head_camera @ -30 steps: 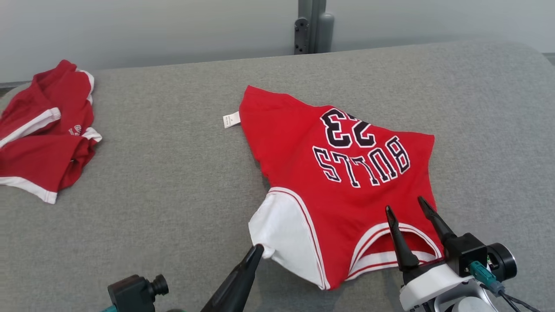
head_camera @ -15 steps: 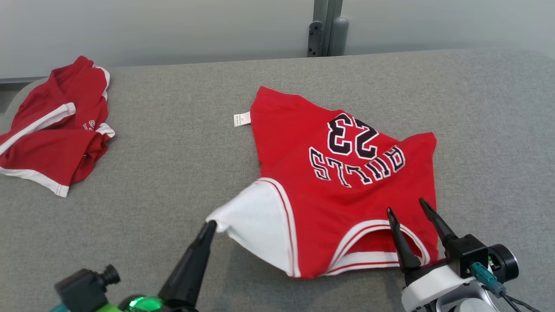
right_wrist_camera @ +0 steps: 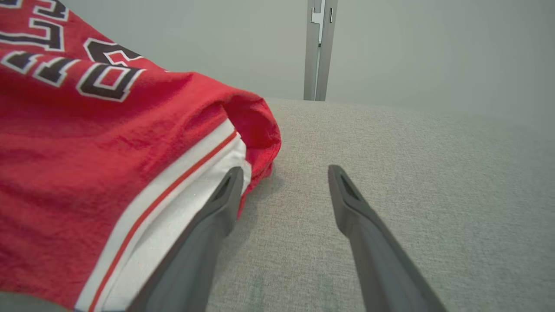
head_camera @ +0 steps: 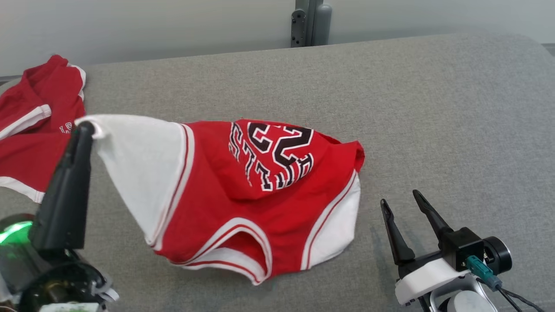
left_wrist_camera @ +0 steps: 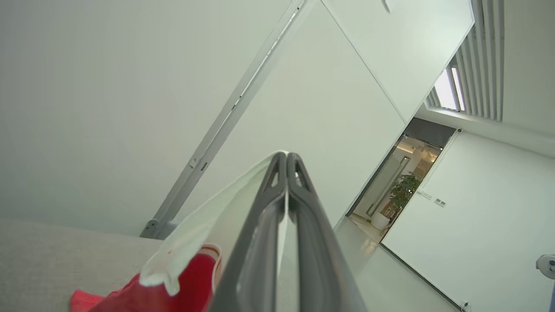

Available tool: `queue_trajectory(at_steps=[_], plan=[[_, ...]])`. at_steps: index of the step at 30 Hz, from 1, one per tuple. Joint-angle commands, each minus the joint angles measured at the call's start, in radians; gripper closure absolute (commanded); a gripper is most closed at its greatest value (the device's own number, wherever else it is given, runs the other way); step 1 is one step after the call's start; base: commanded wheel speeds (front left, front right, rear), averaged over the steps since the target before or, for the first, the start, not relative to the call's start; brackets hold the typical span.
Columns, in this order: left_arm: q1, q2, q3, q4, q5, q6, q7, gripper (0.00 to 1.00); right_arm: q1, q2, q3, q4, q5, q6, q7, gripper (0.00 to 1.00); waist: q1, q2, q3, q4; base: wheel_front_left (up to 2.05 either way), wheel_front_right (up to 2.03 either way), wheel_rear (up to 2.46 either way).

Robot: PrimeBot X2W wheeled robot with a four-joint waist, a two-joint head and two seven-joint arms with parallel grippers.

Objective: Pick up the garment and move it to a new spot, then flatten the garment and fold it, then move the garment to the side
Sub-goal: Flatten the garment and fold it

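Your left gripper (head_camera: pixel 85 127) clamped the red jersey (head_camera: pixel 243 208) by 1 white sleeve corner, raised, apparently for relocating; the rest lay mid-cushion (head_camera: pixel 433 108). Your right gripper (head_camera: pixel 399 197) hovered alongside, fingers apart, empty.

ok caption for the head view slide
Left fingers pinch the red jersey's white sleeve aloft; right fingers open beside it.

Downward head view, close wrist views, common garment (head_camera: pixel 208 203)
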Motion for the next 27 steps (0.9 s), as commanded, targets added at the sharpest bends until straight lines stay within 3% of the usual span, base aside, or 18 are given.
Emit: queue_trajectory(at_steps=[1,6,10,15,20,27], plan=[[-0.039,0.019,0.023,-0.009,-0.015,0.011,0.011,1.0,-0.013,0.003,-0.004,-0.003,0.002,-0.001,-0.003,0.0,0.0,0.0,0.026,-0.023,0.0,0.0,0.0],[-0.17,0.023,0.02,-0.006,-0.049,0.027,0.077,1.0,-0.041,0.009,-0.004,-0.007,0.005,-0.001,-0.003,0.0,0.0,0.0,0.078,-0.059,0.0,0.0,0.0],[-0.336,-0.037,-0.084,0.05,-0.067,0.02,0.154,1.0,-0.073,0.014,-0.003,-0.008,0.01,-0.001,-0.003,0.0,0.0,0.0,0.127,-0.092,0.0,0.0,0.0],[-0.599,-0.189,-0.229,0.228,-0.056,0.049,0.242,1.0,-0.108,0.016,0.012,-0.002,0.017,-0.001,-0.003,0.0,0.0,0.0,0.177,-0.141,0.0,0.0,0.0],[-0.835,-0.351,-0.333,0.5,-0.004,0.078,0.285,1.0,-0.146,0.018,0.039,-0.007,0.062,-0.001,-0.003,0.0,0.0,0.0,0.228,-0.207,0.0,0.0,0.0],[-1.044,-0.515,-0.435,0.974,0.108,0.037,0.238,1.0,-0.181,0.018,0.096,-0.002,0.115,-0.001,-0.003,0.0,0.0,0.0,0.286,-0.317,0.0,0.0,0.0]])
